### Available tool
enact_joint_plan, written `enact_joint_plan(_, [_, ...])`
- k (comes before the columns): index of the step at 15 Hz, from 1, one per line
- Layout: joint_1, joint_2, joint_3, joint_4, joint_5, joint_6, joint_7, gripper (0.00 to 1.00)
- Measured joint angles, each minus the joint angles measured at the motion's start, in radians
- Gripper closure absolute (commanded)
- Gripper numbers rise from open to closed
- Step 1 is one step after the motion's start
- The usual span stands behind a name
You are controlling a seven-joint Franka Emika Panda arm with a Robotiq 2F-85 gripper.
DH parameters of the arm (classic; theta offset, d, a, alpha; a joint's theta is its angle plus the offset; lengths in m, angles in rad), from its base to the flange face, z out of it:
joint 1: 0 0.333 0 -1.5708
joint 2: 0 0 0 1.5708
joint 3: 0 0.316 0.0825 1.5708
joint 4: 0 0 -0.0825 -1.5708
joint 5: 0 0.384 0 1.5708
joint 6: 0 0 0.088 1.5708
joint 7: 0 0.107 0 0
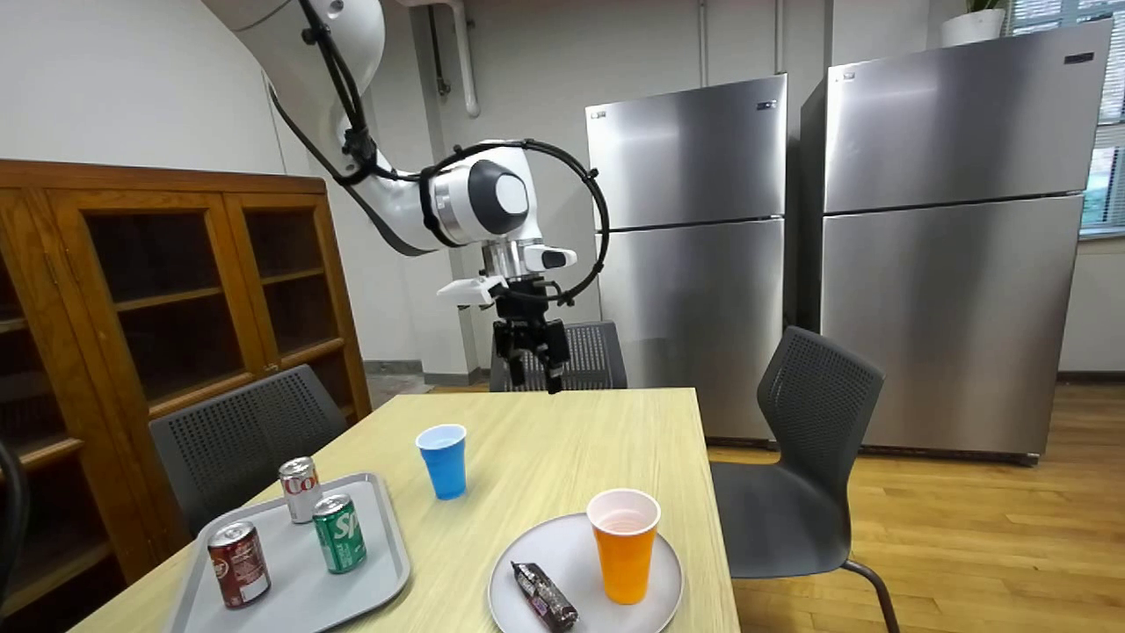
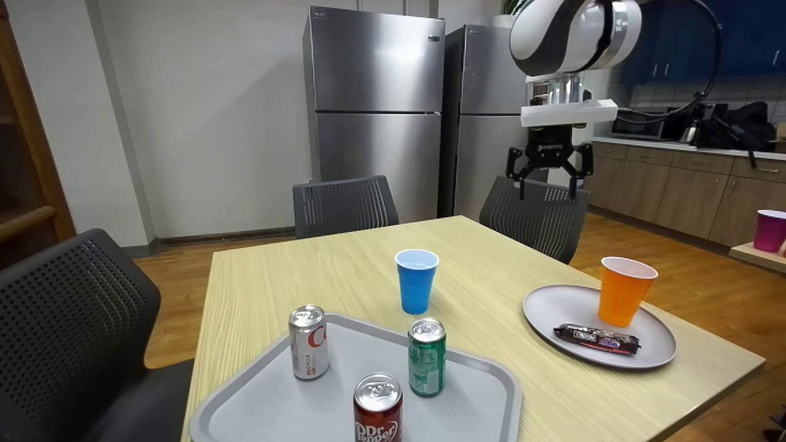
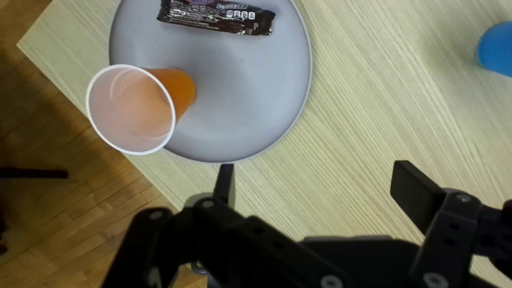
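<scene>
Jaws parted, a black hand (image 2: 547, 193) hangs over a pale wood-grain counter (image 2: 331, 267); below, to one side, a round gray plate (image 3: 248, 100) carries an orange plastic cup (image 3: 140, 108) and brown-wrapped bar (image 3: 218, 18) (the wrist view crops a blue plastic cup (image 3: 497, 49)).

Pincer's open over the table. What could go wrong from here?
1. The orange cup stands off-centre on the plate; a low pass by the pincer could tip it, perhaps onto the wrapped bar beside it.
2. The silver can, green can and Dr Pepper can stand close together on the tray; jaws this wide may knock one while straddling another.
</scene>
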Motion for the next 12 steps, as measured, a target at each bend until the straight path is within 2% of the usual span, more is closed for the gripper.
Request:
enact_joint_plan(4, [-0.039, -0.024, -0.012, -0.058, 0.000, 0.022, -0.046, 0.00])
enact_joint_plan(12, [-0.077, -0.017, -0.035, -0.128, 0.003, 0.098, -0.050, 0.00])
